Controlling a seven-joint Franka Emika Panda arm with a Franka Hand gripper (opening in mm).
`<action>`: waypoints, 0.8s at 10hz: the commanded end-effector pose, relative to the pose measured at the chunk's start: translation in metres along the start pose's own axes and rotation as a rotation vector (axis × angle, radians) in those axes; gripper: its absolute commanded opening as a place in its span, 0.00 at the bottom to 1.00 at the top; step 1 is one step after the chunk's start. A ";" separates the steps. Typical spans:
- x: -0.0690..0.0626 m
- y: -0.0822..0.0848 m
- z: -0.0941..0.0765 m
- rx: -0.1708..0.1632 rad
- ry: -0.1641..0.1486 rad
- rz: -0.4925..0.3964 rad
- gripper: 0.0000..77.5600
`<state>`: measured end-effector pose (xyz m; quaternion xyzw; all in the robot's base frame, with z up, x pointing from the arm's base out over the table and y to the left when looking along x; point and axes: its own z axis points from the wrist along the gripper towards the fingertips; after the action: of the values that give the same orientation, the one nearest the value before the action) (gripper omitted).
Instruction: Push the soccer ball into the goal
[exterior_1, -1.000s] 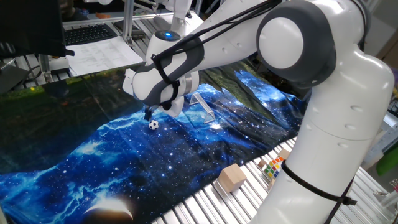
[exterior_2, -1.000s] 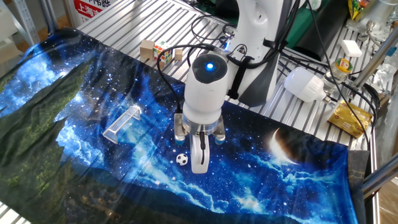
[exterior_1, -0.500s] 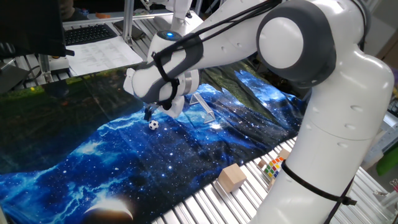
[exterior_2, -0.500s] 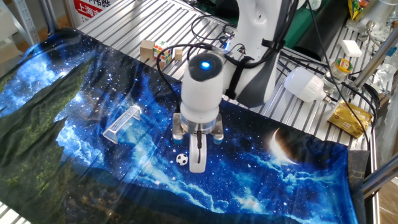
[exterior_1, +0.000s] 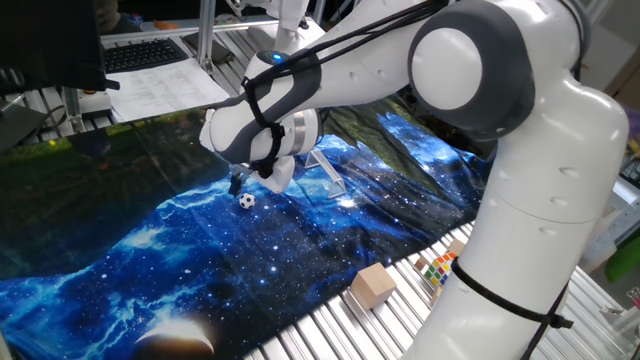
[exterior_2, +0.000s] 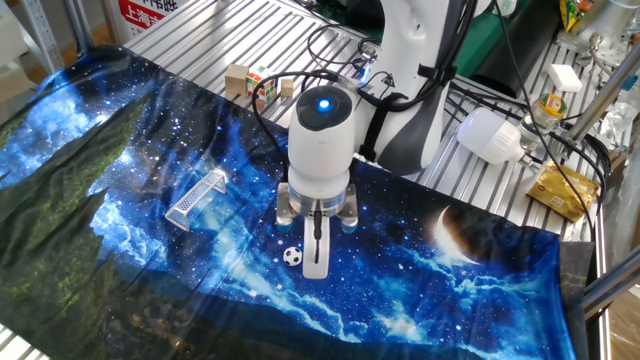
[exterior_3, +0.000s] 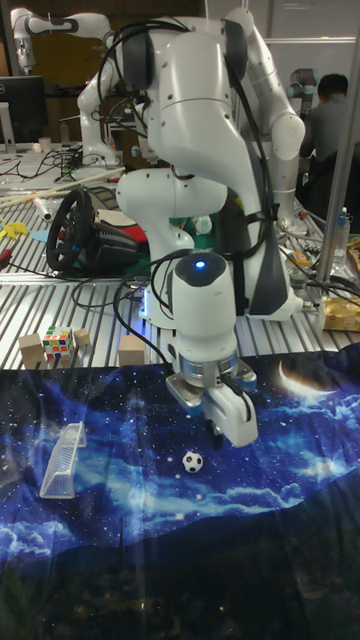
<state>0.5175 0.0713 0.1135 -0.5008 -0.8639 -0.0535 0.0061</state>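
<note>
The soccer ball (exterior_1: 246, 200) (exterior_2: 291, 256) (exterior_3: 192, 461) is a tiny white ball with black patches, resting on the blue starry cloth. My gripper (exterior_1: 237, 184) (exterior_2: 315, 268) (exterior_3: 220, 433) points down at the cloth with its fingers together and nothing held. Its tips are just beside the ball, on the side away from the goal. Whether they touch the ball, I cannot tell. The goal (exterior_1: 325, 170) (exterior_2: 196, 198) (exterior_3: 62, 460) is a small frame of thin whitish rods, standing on the cloth well apart from the ball.
A tan wooden block (exterior_1: 372, 284) and a multicoloured puzzle cube (exterior_1: 437, 270) (exterior_2: 262, 84) (exterior_3: 58, 345) lie on the metal slats beyond the cloth's edge. A white bulb-shaped object (exterior_2: 492, 136) and a yellow packet (exterior_2: 560, 190) sit near the arm's base.
The wrist has shifted slightly toward the ball's side. The ball and the goal have not moved.
</note>
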 end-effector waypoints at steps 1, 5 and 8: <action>0.003 0.005 0.018 0.002 -0.021 0.170 0.00; -0.004 0.011 0.030 0.012 -0.038 0.253 0.00; -0.006 0.009 0.033 0.018 -0.047 0.274 0.00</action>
<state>0.5191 0.0765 0.0951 -0.5749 -0.8170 -0.0445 0.0041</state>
